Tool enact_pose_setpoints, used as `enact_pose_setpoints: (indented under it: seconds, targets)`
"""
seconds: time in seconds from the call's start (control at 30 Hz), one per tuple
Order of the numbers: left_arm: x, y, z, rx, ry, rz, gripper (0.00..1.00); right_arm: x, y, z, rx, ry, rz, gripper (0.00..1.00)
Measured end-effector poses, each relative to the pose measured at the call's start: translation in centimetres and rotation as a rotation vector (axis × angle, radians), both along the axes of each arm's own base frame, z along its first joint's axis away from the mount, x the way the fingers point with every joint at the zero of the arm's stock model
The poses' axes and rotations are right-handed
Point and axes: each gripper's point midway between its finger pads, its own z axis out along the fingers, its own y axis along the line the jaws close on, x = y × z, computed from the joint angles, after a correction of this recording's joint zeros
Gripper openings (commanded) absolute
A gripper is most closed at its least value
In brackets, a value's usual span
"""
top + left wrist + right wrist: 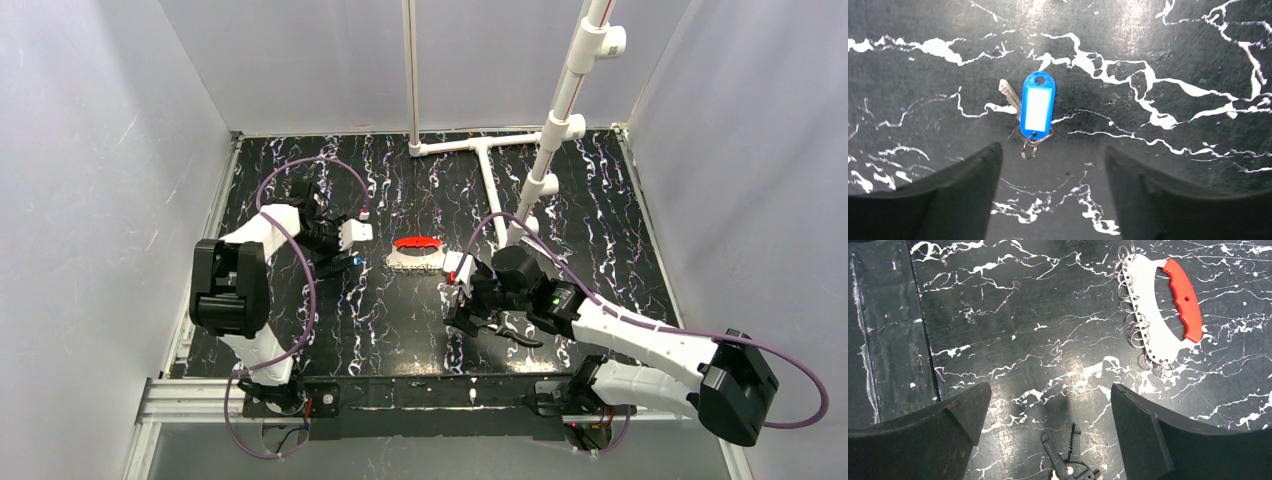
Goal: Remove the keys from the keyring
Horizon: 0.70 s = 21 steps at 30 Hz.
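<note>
Left jaws were spread apart and empty, hanging right over a key (1009, 95) with a blue tag (1037, 105). That key lay flat on the surface (1148, 50), left of the middle. Right jaws were wide open too, holding nothing. The keyring (1184, 297), a red grip on a white plate (1158, 315) strung with little rings (1135, 320), sat around the middle of the surface. Pliers (1070, 465) lay below the right jaws, toward the near edge.
</note>
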Motion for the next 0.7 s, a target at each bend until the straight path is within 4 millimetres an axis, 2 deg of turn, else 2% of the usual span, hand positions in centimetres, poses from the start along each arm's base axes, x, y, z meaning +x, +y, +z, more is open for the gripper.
enact_pose_setpoints:
  seconds: [0.1,0.2,0.33,0.53,0.7]
  targets:
    - [-0.2,0.0,0.8,-0.005,-0.006,0.028,0.98,0.3,-0.2,0.0,-0.005,-0.009,-0.016,0.98]
    - [-0.4,-0.1,2.5,-0.019,-0.028,0.070,0.98,0.6,-0.6,0.5,0.003,-0.026,-0.038,0.98]
    - [-1.1,-0.4,6.0,-0.062,-0.070,0.137,0.98,1.0,-1.6,1.8,0.037,-0.067,-0.074,0.98]
    - [-3.7,-1.0,11.7,-0.149,-0.066,0.292,0.98,1.7,-3.3,4.2,0.093,-0.135,-0.127,0.98]
    - [-6.0,-0.3,13.9,-0.162,-0.064,0.465,0.98,3.0,-5.6,6.4,0.142,-0.195,-0.207,0.98]
